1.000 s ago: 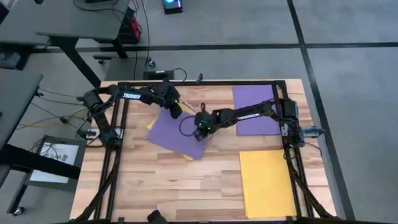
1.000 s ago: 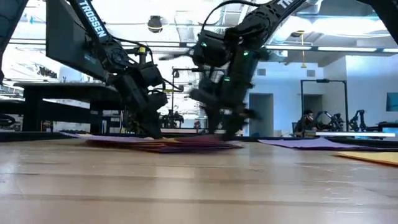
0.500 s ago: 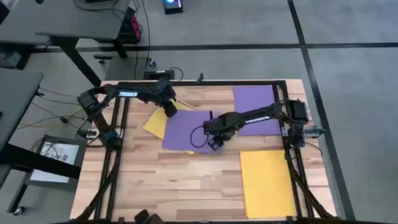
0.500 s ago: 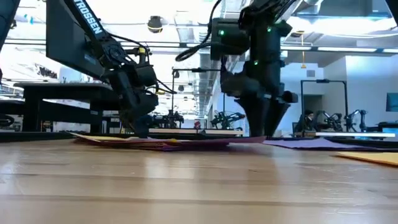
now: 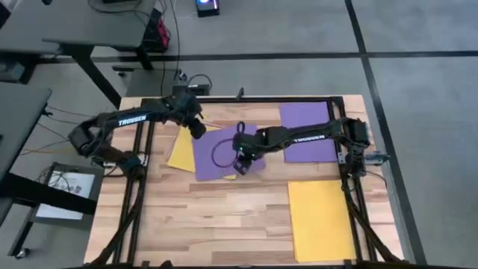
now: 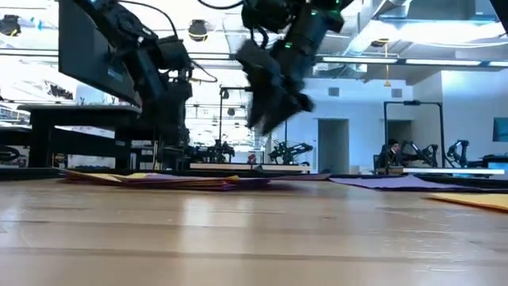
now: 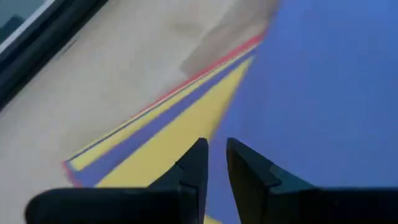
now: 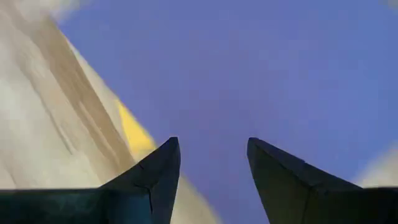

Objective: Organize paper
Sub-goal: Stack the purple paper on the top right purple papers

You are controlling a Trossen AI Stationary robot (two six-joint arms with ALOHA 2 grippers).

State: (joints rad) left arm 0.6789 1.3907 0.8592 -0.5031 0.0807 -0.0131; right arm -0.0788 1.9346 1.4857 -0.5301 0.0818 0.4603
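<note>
A purple paper sheet [image 5: 220, 153] lies on top of a pile left of the table's middle. A yellow sheet [image 5: 179, 149] sticks out from under it on the left. In the left wrist view, thin red and purple edges [image 7: 155, 124] show beneath. My left gripper [image 5: 197, 131] stands at the purple sheet's far left corner. It is low over the pile [image 6: 171, 163] and its fingers are shut but for a thin slit [image 7: 214, 146]. My right gripper [image 5: 240, 162] hangs open above the sheet's right half, well clear of it [image 6: 263, 119]. Mostly purple shows between its fingers [image 8: 213, 146]. My left gripper points down at the border of the purple sheet [image 7: 298, 93] and the yellow sheet [image 7: 168, 149]. I cannot tell whether its fingertips touch the paper.
A second purple sheet [image 5: 306, 131] lies flat at the far right, partly under my right arm. A second yellow sheet [image 5: 320, 218] lies at the near right. Bare wood [image 5: 209, 224] fills the near left. A black frame [image 5: 142, 149] runs along the table's sides.
My right gripper swept toward the near right edge, low over the purple sheet. Then it rose and came back toward the left. The purple sheet turned about on the pile and now lies squarer to the table's edges. My left gripper shifted slightly toward the far left.
</note>
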